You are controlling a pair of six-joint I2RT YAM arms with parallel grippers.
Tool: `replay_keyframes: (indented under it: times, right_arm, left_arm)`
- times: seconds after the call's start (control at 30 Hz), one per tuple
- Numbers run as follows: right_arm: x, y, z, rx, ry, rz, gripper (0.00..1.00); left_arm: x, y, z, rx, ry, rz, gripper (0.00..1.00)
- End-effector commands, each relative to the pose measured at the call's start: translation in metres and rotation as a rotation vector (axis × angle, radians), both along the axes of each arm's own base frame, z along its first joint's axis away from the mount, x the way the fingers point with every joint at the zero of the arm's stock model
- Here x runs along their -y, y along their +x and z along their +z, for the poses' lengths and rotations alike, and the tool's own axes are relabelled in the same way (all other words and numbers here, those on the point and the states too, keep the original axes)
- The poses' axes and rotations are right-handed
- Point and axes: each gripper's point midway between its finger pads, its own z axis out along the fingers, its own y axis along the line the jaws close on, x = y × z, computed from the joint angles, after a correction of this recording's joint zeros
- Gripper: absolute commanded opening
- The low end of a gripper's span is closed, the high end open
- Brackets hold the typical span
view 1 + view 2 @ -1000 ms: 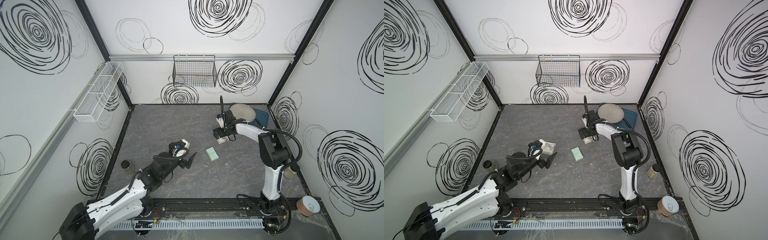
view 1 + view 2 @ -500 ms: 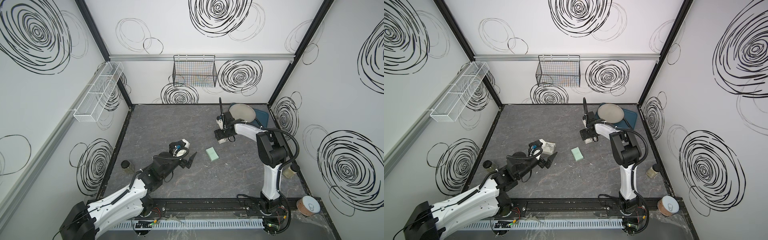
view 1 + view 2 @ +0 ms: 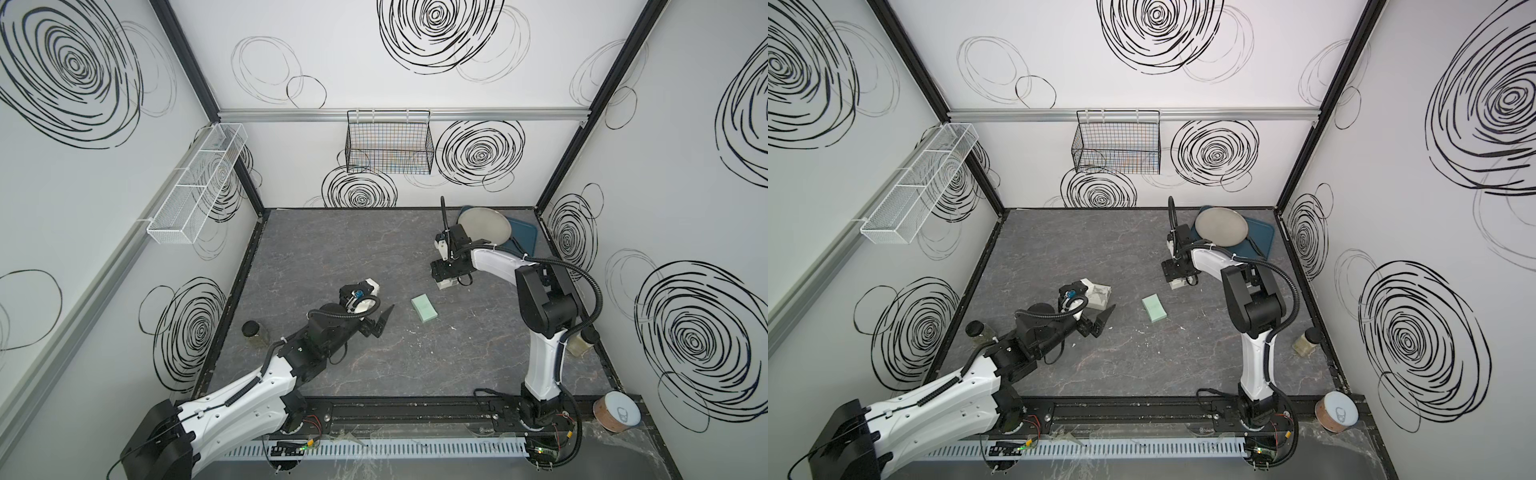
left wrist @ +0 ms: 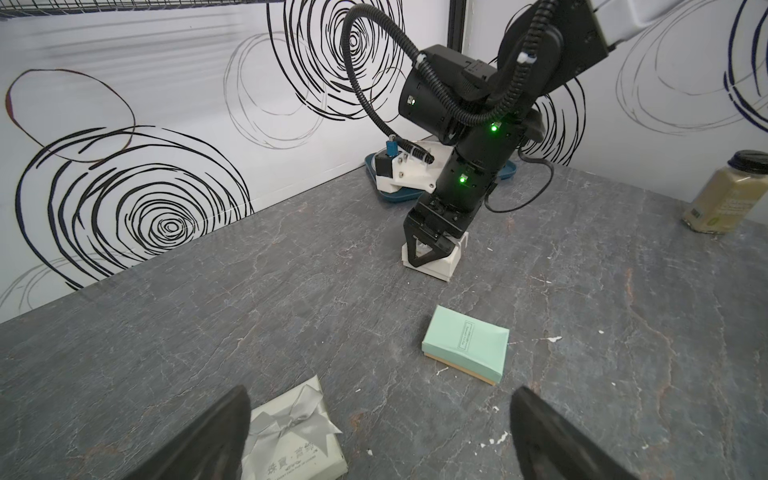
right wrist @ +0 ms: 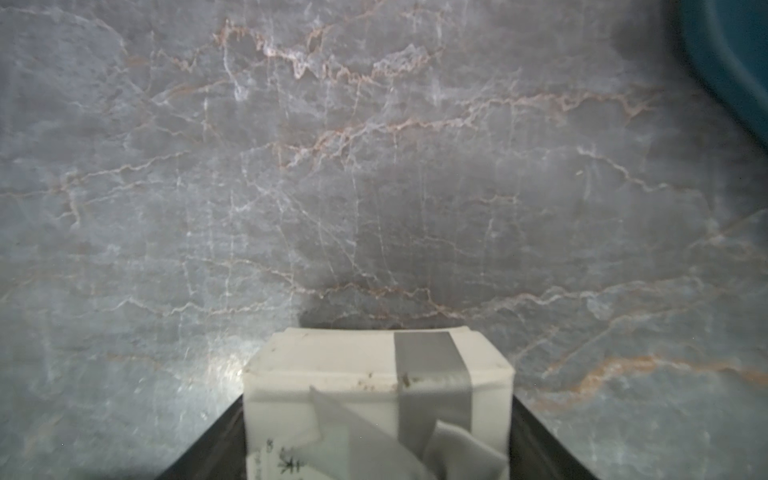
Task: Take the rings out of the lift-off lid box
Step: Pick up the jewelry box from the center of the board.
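Grey marble tabletop (image 3: 332, 249) carries the lot. Vs 1 s back, the right arm (image 3: 494, 262) has barely shifted, reaching from the near right corner toward the far edge. The left arm (image 3: 249, 395) hasn't budged and lies low from the near left corner toward the middle. No box, jar or dish has changed pos.

Blue tray (image 3: 525, 237) sits in the far right corner w/ a grey plate (image 3: 484, 226) on it. One spice jar (image 3: 251, 330) stands at the left edge, another (image 3: 582, 340) at the right edge.

Mint box (image 3: 424, 307) lies flat approx mid-tabletop, long axis diagonal, far-left to near-right.

Left gripper (image 4: 380, 390): jaws spread wide, as before, nothing btwn them. A grey bow box (image 4: 299, 432), lid on, lies flat on the tabletop just beside one finger.

Right gripper (image 4: 430, 251): jaws have come in since 1 s ago and now press both sides of the small white box (image 5: 332, 374), clamping it. That box rests on the tabletop in the right half, toward the far edge, btwn the tray and the mint box. It sits flat, lid up and on, looks roughly square on top w/ no clear long axis, and a grey ribbon band crosses the lid and runs down one side.

Rings: hidden in every view. All three boxes are closed, so can't tell where the rings lie or which way they point.
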Motion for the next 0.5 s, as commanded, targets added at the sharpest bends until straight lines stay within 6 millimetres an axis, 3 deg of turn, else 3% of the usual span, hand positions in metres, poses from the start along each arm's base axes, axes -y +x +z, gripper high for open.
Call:
replay_keyframes:
  times: [0.0, 0.27, 0.47]
  right_arm:
    - [0.001, -0.006, 0.033, 0.010, 0.101, -0.018, 0.77]
    - [-0.008, -0.029, 0.083, -0.029, 0.484, 0.025, 0.77]
    - [-0.018, -0.057, 0.116, -0.074, 0.753, 0.080, 0.77]
  left_arm:
    - [0.003, 0.004, 0.021, 0.074, -0.021, -0.001, 1.00]
    - [-0.003, 0.030, 0.023, 0.114, -0.034, 0.004, 1.00]
    - [0.016, 0.037, 0.022, 0.183, -0.005, -0.090, 1.00]
